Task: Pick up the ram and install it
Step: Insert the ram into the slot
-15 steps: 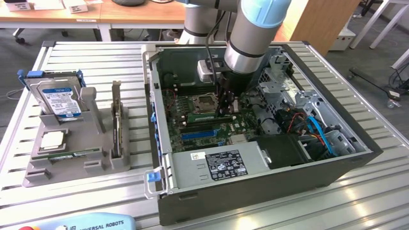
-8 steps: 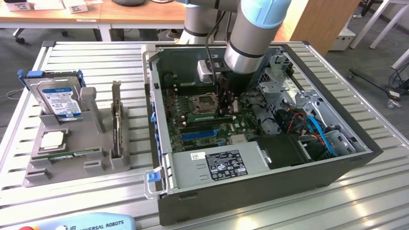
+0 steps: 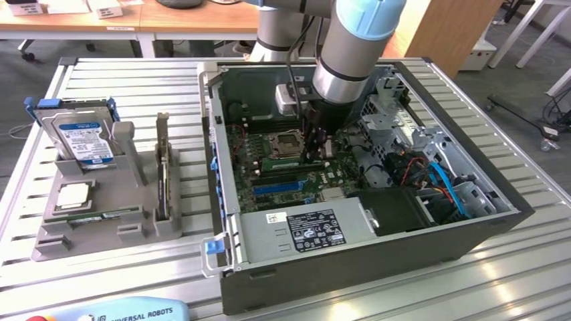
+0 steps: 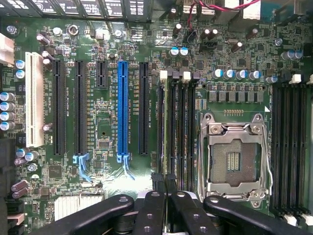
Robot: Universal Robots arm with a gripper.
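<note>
While the gripper [image 4: 165, 196] stands nearly closed, we see it pinching the ram [image 4: 166, 127] edge-on. Its long axis runs straight out from the fingertips, parallel to the memory slots [image 4: 178, 127] beside the CPU socket [image 4: 234, 159] — seated or just above, we cannot tell.

Exterior high oblique, wrist close overhead, motherboard [image 3: 267, 144] shared

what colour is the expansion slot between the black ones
The long plastic expansion slot is bright blue, clearest in the wrist view.
</note>
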